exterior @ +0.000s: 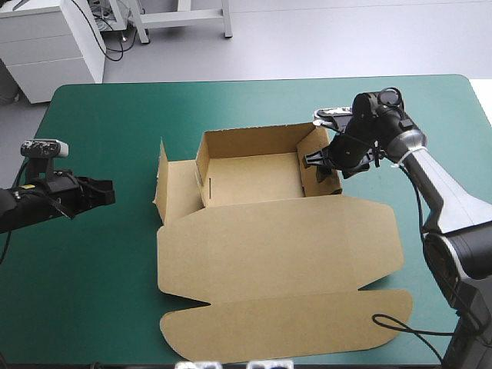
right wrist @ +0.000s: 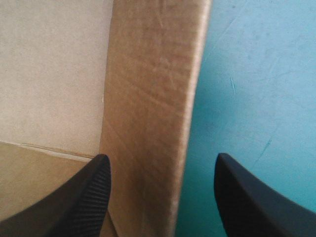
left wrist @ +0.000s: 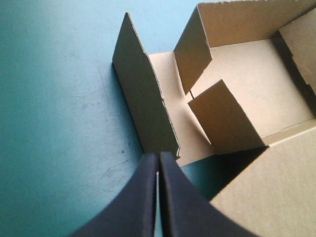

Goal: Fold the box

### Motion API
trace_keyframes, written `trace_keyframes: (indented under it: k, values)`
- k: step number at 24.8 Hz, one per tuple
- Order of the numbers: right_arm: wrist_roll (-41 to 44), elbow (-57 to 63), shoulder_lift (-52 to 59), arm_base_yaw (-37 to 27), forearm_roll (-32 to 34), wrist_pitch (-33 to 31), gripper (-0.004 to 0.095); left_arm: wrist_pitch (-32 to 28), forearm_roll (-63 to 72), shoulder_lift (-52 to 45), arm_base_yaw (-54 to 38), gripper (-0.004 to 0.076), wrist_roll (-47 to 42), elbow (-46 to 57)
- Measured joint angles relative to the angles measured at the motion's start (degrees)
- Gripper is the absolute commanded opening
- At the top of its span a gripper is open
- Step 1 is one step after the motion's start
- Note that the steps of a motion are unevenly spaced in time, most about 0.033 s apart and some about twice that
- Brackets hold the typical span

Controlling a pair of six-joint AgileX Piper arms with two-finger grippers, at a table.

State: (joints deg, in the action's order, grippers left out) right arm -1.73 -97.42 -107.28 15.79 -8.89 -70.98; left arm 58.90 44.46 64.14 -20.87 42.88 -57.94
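Teal-green tabletop (exterior: 115,100) carries the brown cardboard box (exterior: 277,246) at its middle — a half-formed tray, lid flat toward the near edge; the right hand (right wrist: 160,157), released, straddles the tray's right wall (right wrist: 148,98); the left hand (left wrist: 158,157), clenched to a point, aims at the upright left flap (left wrist: 143,98) without touching it. Tucking side walls seems the step; next — pinch that wall and fold it inward.
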Motion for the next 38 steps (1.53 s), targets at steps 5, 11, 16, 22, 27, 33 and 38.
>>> trace_keyframes:
  k: [5,11,16,22,27,33,38]
  values:
    - [0.1,0.1,-3.1,0.0,0.0,0.2,0.0433,-0.1,0.0,0.0,0.0,-0.0008,0.0,0.0]
    - [-0.7,0.1,-4.1,0.0,-0.2,0.3,-0.0008,-1.0,0.0,0.0,0.0,-0.0008,0.0,0.0]
    - [-1.7,0.1,-4.3,0.0,0.5,0.5,-0.0019,-1.0,0.0,0.0,0.0,-0.0008,0.0,0.0]
    - [-4.8,0.1,2.6,-0.6,2.9,0.4,-0.0019,-2.6,0.1,0.1,0.0,-0.0008,0.0,0.0]
    - [-7.5,0.1,14.6,-4.7,3.7,0.0,-0.0019,-3.3,3.9,4.1,0.0,-0.0008,0.0,0.0]
    - [-11.8,0.1,27.0,-10.7,0.8,-0.8,-0.0019,-4.3,8.9,13.0,0.0,-0.0008,0.1,-1.6]
    - [-14.8,0.1,28.4,-10.8,-9.3,-0.8,-0.0019,-1.2,12.9,17.8,0.0,-0.0008,0.1,-1.8]
